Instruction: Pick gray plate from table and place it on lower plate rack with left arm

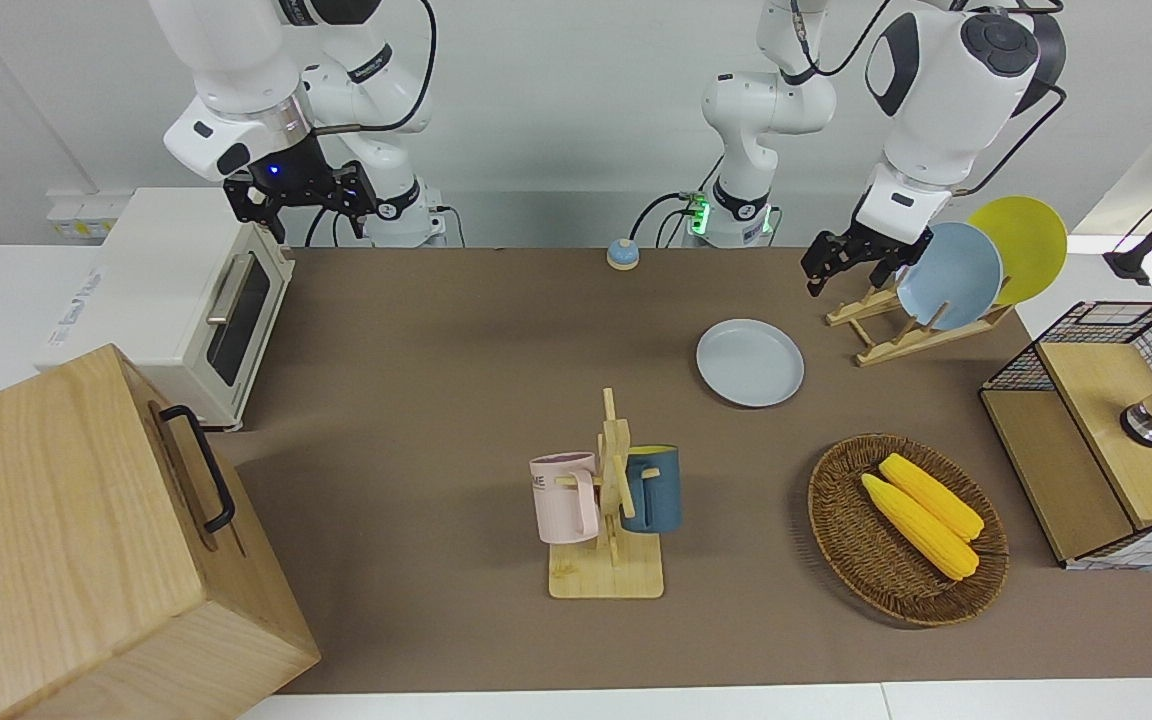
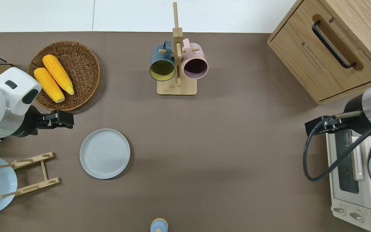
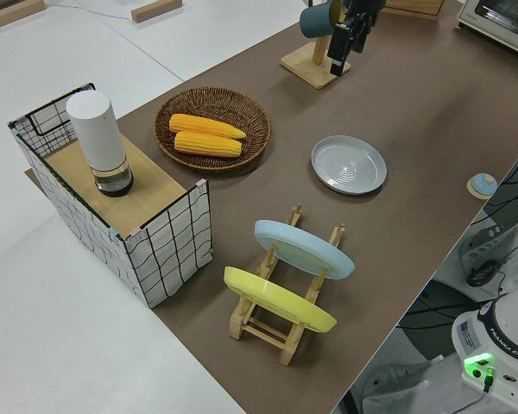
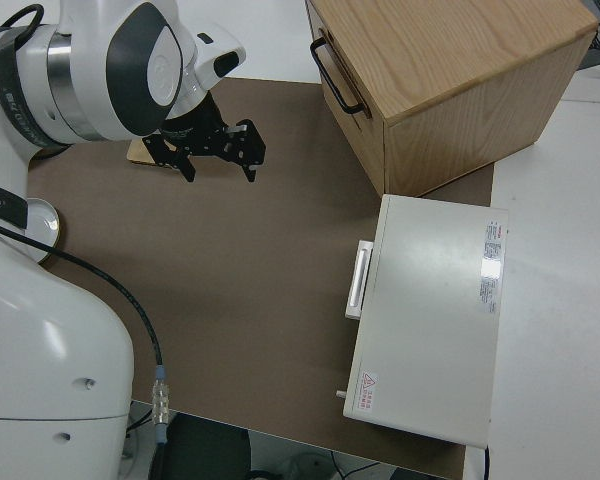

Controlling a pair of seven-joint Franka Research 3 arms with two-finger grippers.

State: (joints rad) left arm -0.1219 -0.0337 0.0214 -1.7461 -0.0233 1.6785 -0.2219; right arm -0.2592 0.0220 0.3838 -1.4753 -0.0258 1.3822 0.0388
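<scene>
My left gripper [image 2: 68,119] hangs spread and empty; I count one gray plate [image 2: 104,153] flat on the table [image 2: 224,135], two plates racked.

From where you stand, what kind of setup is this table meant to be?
Most likely a lab bench staged as a kitchen counter: a toaster oven, a plate rack holding two plates, and a mug stand with mugs, all served by two robot arms.
</scene>
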